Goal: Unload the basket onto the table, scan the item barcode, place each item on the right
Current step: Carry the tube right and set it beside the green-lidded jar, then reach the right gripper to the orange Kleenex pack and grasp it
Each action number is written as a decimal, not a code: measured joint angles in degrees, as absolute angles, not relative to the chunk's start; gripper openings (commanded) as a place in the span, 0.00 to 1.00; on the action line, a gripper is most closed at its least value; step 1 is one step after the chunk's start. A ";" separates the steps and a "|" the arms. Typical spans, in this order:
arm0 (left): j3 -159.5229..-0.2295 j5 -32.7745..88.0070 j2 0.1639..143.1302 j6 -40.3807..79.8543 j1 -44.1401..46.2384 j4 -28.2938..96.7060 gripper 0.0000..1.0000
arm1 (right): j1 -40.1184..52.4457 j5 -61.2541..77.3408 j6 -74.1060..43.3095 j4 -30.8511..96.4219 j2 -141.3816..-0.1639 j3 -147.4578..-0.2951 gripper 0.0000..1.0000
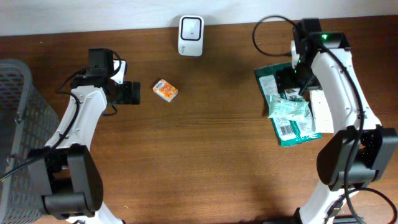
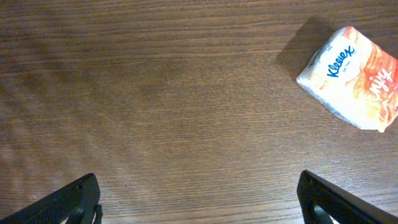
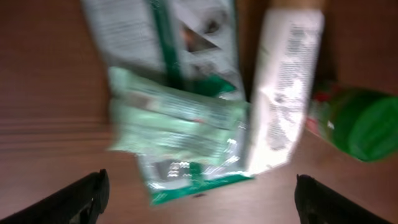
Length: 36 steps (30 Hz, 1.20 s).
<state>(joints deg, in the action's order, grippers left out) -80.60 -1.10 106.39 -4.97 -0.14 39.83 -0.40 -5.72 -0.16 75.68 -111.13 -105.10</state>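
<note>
While left hand [image 2: 199, 182] and right hand [image 3: 200, 180] gape empty, packets [image 3: 177, 121] clutter beneath the latter.

Left gripper [image 2: 198, 186] splayed; right gripper [image 3: 200, 185] splayed

A grey mesh basket [image 1: 13, 118] stands at the left edge of the brown wooden table [image 1: 205, 162], partly cut off from view.

The tissue pack [image 2: 351, 78] is orange-and-white, the packets [image 1: 292, 115] green-and-white, the table [image 1: 205, 155] brown.
</note>
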 measured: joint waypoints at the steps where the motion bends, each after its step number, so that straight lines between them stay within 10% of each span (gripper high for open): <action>1: -80.60 -1.10 106.39 -4.97 -0.14 39.88 0.99 | 0.62 2.76 -0.40 75.18 -110.93 -109.19 0.98; 5: -80.60 -1.08 106.39 -4.97 -0.14 39.92 0.99 | 9.50 30.44 -3.51 55.44 -112.18 -109.47 0.98; 10: -80.60 -1.10 106.39 -4.97 -0.14 39.83 0.99 | 23.44 23.16 -9.06 40.18 -120.64 -109.45 0.98; 20: -80.60 -1.08 106.39 -4.97 -0.14 39.86 0.99 | 28.01 17.52 -15.73 27.24 -134.10 -109.45 0.50; 36: -80.60 -1.08 106.39 -4.97 -0.14 39.83 0.99 | 28.99 23.73 -17.76 25.67 -139.50 -109.45 0.41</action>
